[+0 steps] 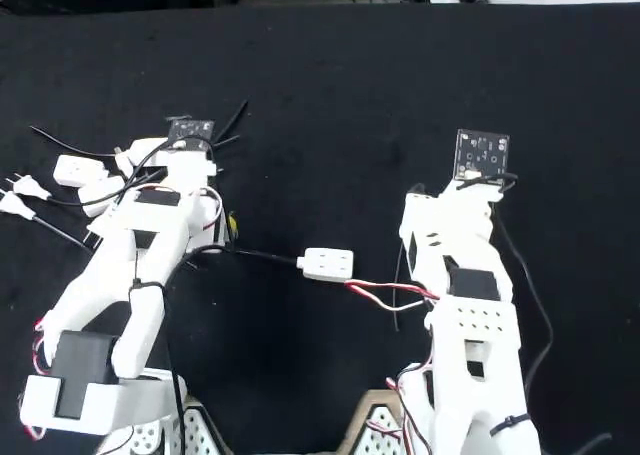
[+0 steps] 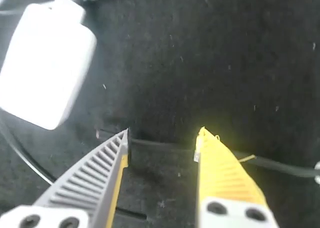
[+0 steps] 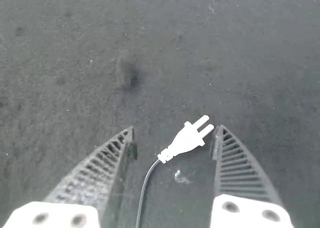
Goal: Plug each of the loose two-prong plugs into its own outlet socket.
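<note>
White plug (image 3: 188, 137) lies between fingers of right end effector (image 3: 174, 130).

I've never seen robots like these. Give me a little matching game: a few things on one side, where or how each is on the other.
1. right tool
2. left tool
3. middle outlet
4. loose plugs

a. mid-table
b. open around a white plug
c. far left on the table
d. open beside a white outlet

Pairs: 1-b, 2-d, 3-a, 4-c

A black cable (image 2: 280, 164) crosses under the spread left tool (image 2: 163, 134).
</note>
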Available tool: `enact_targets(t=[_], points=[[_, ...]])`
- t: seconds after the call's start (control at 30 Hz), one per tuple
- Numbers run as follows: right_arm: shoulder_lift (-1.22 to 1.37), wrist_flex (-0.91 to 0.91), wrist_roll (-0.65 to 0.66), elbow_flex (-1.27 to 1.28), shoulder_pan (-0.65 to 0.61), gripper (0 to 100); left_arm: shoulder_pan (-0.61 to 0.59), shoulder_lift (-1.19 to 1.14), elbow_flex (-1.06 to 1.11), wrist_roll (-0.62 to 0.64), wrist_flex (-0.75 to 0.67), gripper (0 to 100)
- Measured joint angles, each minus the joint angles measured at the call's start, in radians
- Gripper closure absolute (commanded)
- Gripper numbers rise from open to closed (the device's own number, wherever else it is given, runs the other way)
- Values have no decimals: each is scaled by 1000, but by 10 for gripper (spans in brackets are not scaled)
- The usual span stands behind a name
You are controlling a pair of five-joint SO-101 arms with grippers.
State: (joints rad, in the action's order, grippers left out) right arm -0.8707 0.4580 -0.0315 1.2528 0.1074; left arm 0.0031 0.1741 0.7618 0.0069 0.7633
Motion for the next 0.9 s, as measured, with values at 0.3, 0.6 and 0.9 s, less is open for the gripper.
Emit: enact_targets(t=[0.3,0.6,0.9], points=[[0,0,0,0,0,759,2,0,5,71,-31,784],[0,0,0,0,0,759,28,6,124,69,-132,784],[0,0,0,0,0,759,14,100,160,-80,92,784]])
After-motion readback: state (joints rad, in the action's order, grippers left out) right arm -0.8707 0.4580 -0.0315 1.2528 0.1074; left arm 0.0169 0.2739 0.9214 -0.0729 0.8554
